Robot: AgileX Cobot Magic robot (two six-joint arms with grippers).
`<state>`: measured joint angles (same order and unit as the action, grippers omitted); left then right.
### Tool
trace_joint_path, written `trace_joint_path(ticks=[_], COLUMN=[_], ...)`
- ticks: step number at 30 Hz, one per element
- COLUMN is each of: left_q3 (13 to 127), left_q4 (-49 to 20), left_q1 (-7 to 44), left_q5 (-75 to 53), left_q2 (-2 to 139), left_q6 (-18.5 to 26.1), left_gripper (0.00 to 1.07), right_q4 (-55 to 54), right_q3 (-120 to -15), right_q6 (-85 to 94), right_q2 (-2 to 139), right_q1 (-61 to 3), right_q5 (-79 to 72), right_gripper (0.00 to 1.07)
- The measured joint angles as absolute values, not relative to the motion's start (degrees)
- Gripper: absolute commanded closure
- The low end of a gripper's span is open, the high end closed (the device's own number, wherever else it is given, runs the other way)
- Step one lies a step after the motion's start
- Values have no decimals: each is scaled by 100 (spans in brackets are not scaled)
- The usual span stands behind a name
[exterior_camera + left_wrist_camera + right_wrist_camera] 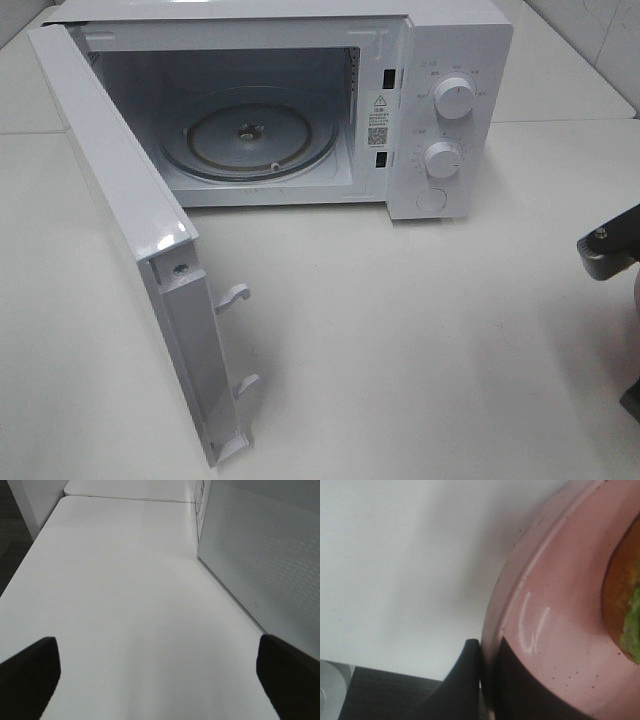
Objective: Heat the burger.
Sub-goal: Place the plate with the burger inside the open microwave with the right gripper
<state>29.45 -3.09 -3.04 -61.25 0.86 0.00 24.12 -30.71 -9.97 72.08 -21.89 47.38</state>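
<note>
Where the microwave [380, 110] is standing: it is sitting at the back of the white table [420, 330], its front facing the high camera.
Door [130, 220]: it is hanging wide open on the microwave's left side, with its latch hooks pointing inward.
Turntable [250, 135]: the glass disc is lying flat on the microwave's floor.
Knobs [455, 100]: two white dials are sitting one above the other on the microwave's right panel.
Right gripper [487, 672]: its dark fingers are clamping the rim of the pink plate [555, 630], one on each face. In the high view it is only peeking in at the edge, to the right of and in front of the microwave.
Burger [625, 610]: it is resting on that plate, outside the microwave, showing only a sliver of brown bun and green filling.
Left gripper [160, 680]: its jaws are standing spread wide, gripping nothing. It is hovering over the table beside the outer face of the microwave's door.
</note>
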Motion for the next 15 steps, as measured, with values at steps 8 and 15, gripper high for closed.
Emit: trace_joint_path(ticks=[8,15], left_q3=[2945,2945], left_q4=[-309,-309], left_q1=[-304,-304], left_q5=[-6125,-6125], left_q2=[86,86], left_q6=[0,0], left_gripper=[6,6], right_q4=[2389,2389], right_q3=[-2842,-2836], right_q6=[0,762], right_q2=[6847,6841], right_q1=[-2790,-3077], right_q5=[5191,5283], right_gripper=[107,107])
